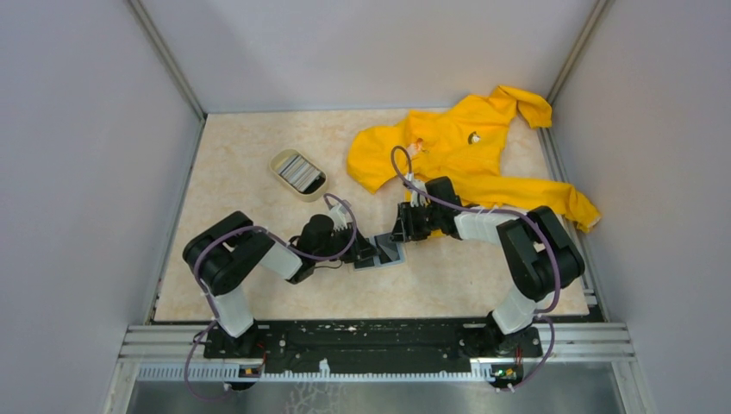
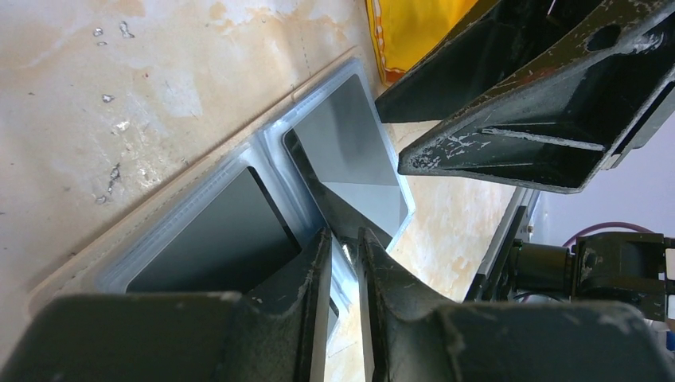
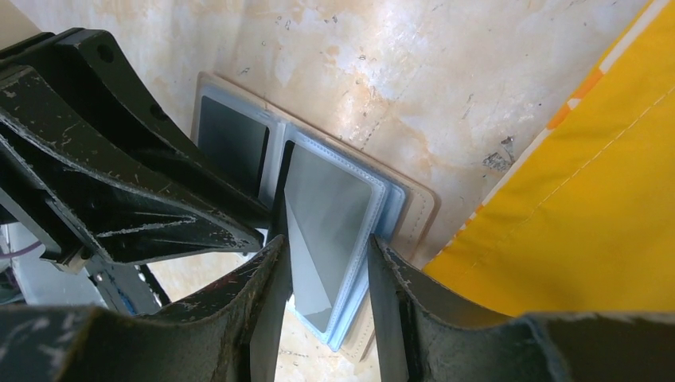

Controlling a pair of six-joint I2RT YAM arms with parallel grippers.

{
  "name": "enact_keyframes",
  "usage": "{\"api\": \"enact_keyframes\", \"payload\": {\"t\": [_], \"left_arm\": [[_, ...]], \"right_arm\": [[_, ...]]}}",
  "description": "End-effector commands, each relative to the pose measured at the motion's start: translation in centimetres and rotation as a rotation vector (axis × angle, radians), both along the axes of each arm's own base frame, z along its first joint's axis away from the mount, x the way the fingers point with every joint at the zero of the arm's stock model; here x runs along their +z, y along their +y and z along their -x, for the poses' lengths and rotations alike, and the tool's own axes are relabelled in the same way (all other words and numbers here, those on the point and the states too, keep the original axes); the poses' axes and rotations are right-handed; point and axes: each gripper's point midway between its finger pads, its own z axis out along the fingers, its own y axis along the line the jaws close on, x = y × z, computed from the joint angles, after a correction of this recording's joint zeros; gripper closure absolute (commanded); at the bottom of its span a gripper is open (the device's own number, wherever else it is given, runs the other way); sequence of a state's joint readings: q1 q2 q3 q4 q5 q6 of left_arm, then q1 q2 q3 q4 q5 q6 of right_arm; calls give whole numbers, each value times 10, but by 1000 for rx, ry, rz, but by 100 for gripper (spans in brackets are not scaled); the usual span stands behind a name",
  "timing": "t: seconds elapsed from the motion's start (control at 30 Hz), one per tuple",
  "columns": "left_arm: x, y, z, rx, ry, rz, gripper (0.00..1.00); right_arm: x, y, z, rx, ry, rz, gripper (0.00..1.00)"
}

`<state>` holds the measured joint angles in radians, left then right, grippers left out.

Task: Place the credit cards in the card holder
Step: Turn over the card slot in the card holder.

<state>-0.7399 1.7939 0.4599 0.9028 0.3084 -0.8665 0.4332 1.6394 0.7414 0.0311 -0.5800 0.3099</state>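
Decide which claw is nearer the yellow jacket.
Right. The right claw sits beside the jacket's edge; the left claw lies farther, across the holder.

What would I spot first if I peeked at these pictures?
Probably the bright yellow garment, crumpled at the far right of the table. Next, in the middle, the left claw and right claw crowd nose to nose over an open card holder with clear sleeves. A small tray holding what look like cards sits farther back on the left.

Beige table (image 1: 241,177) with card holder (image 1: 384,252), yellow jacket (image 1: 465,147), oval tray (image 1: 276,162)
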Motion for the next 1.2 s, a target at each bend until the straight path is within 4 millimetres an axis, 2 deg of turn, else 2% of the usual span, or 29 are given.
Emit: {"api": "enact_keyframes", "payload": {"t": [0.0, 0.33, 0.63, 0.9, 1.17], "left_arm": [[-13, 0, 4, -20, 18, -33, 75], [-15, 0, 5, -21, 24, -32, 76], [-11, 1, 6, -18, 16, -28, 74], [3, -2, 11, -45, -6, 24, 70], [14, -1, 17, -66, -31, 68, 48]], "right_arm": [[11, 7, -12, -17, -4, -39, 59], [37, 20, -5, 8, -2, -158, 63], [49, 23, -2, 11, 12, -218, 66], [58, 22, -2, 10, 33, -286, 62], [52, 23, 2, -4, 93, -320, 65]]}}
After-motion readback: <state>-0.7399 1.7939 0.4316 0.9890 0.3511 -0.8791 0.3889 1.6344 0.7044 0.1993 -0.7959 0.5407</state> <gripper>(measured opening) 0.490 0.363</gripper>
